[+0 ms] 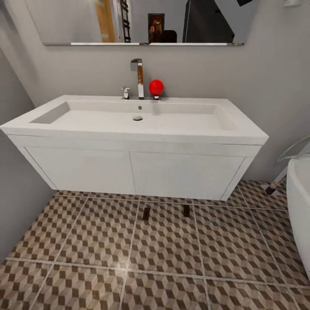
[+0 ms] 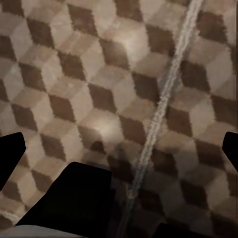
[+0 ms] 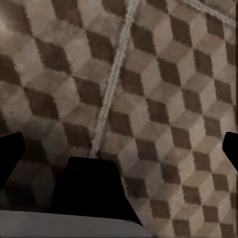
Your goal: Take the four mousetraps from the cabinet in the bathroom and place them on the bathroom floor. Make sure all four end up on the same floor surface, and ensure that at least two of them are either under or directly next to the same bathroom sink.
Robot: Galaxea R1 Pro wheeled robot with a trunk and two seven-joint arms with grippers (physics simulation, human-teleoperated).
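Note:
The wide white wall-hung sink [image 1: 129, 142] with a chrome tap [image 1: 138, 77] faces me in the head view. Two mousetraps lie on the patterned bathroom floor [image 1: 99, 241] just below the sink's front edge: one [image 1: 147, 212] near the middle, the other [image 1: 186, 210] a little to its right. Both are small dark-brown slabs, apart from each other. My left gripper [image 2: 121, 153] is open over bare tiles, its dark fingertips [image 2: 12, 158] at the frame's sides. My right gripper [image 3: 121, 151] is open too, with only floor between its fingertips [image 3: 12, 153]. The cabinet is in view.
A red ball [image 1: 156, 87] sits on the sink's back ledge beside the tap. The white bathtub [image 1: 299, 202] stands at the right edge, with a dark-tipped fitting [image 1: 272, 188] near it. A grey wall [image 1: 17, 181] closes the left side. A mirror [image 1: 142, 21] hangs above.

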